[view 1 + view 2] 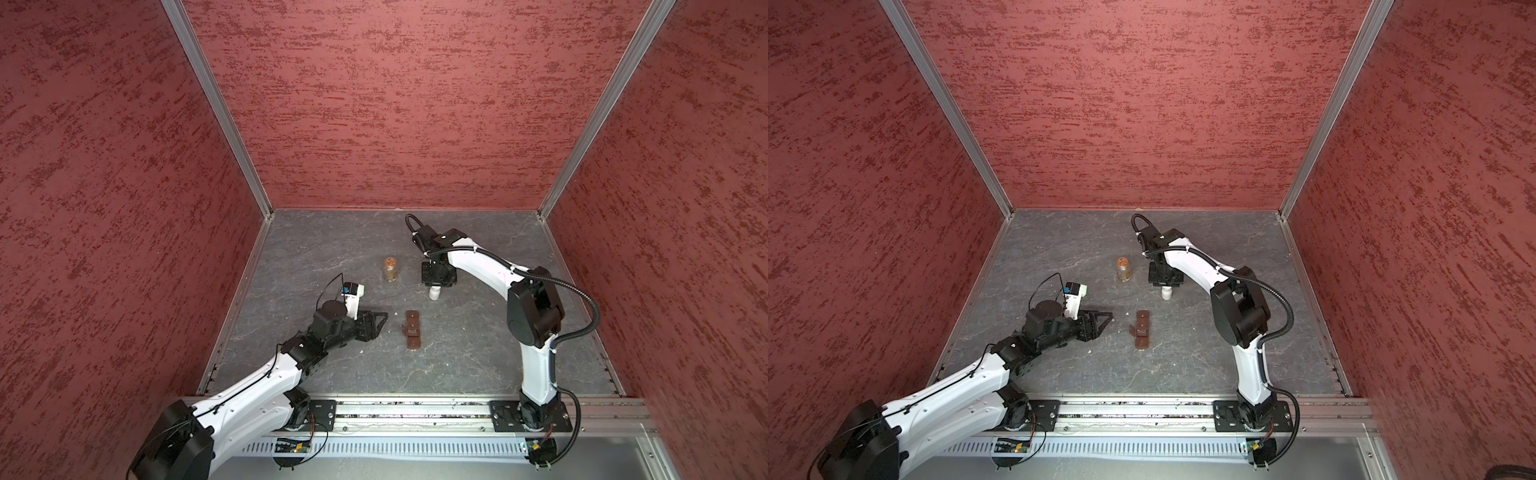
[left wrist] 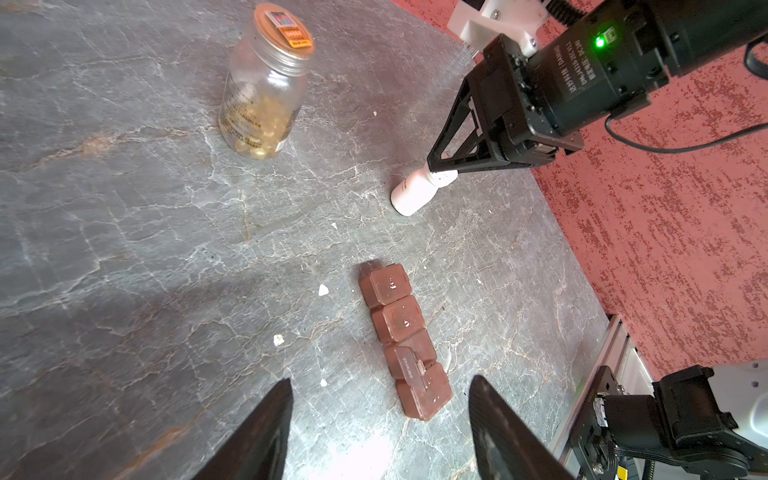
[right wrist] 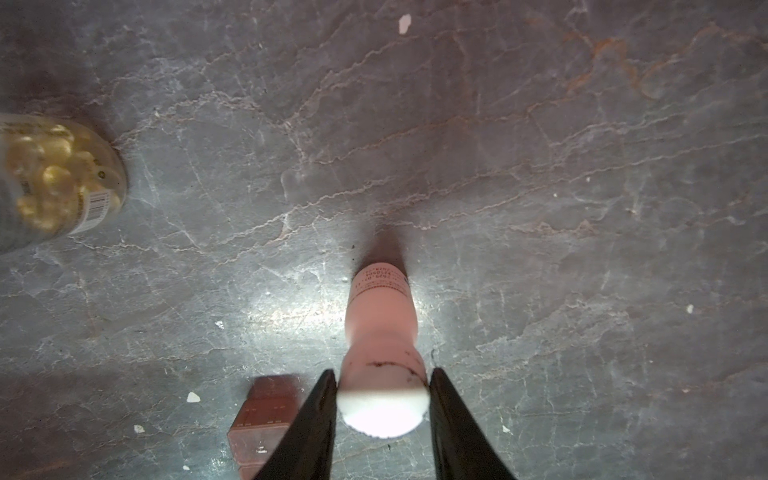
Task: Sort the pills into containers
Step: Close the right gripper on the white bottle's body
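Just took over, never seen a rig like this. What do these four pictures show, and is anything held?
Two robot arms stand at the near edge of a grey table. Both top views look down on the whole scene; each wrist picture comes from a camera riding on one arm. On the table: a brown pill box with one lid flipped open, a clear jar of yellow capsules, a white bottle, and loose whitish bits. The left gripper is open and empty. The right gripper straddles the bottle's cap; whether it pinches yet is unclear.
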Controlling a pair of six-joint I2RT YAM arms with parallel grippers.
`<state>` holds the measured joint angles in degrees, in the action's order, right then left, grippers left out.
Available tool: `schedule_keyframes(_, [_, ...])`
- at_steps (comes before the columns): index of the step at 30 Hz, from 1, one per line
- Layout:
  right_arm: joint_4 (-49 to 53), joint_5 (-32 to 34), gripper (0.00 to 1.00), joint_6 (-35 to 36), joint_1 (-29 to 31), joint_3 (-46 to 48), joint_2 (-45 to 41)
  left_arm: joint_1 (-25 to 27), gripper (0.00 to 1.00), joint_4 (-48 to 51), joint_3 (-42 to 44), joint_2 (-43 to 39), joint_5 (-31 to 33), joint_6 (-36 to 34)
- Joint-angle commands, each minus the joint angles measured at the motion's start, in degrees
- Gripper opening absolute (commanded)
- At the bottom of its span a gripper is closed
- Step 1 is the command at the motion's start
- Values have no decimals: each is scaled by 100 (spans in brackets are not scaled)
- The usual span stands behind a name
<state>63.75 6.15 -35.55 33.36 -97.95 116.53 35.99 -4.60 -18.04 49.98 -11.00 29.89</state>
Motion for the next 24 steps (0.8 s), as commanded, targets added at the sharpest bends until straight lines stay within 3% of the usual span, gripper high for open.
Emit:
schedule_keyframes(1, [89, 79, 40, -5, -66, -118, 89, -44, 68, 83, 87, -127, -44, -98])
schedule_keyframes(8, [62, 26, 39, 13, -85, -87, 116, -75, 68, 196, 82, -198, -43, -141])
schedule_keyframes(15, [117, 57, 29, 13, -102, -122, -44, -109, 67, 232, 104, -337, -35, -189])
schedule_keyframes(24, [-137, -609, 26, 63, -104, 185, -1141, -18, 64, -401, 64, -537, 11, -517])
